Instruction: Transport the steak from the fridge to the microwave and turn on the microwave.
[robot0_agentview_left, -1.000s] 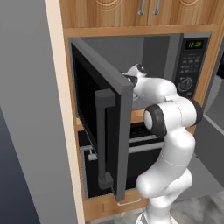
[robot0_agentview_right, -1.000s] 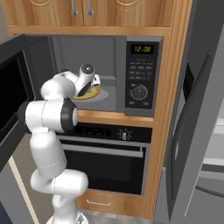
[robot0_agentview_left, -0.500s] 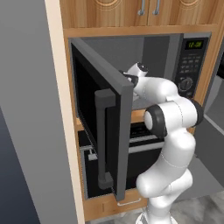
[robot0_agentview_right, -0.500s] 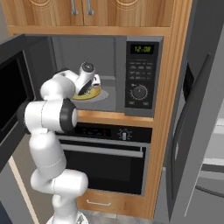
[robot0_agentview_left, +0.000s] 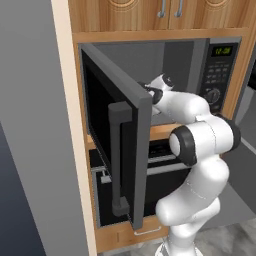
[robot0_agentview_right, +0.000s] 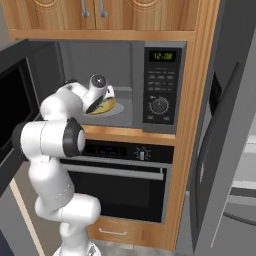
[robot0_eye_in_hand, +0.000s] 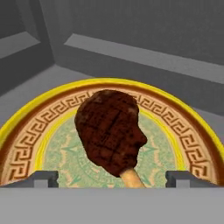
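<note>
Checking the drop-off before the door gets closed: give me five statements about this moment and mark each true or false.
1. The steak lies on a yellow-rimmed patterned plate. True.
2. The microwave door is shut. False: it stands open.
3. The tool is clamped on the steak. False: its tips stand wide apart, clear of it.
4. The plate sits inside the microwave. True.
5. The oven below hangs open. False: it is closed.
</note>
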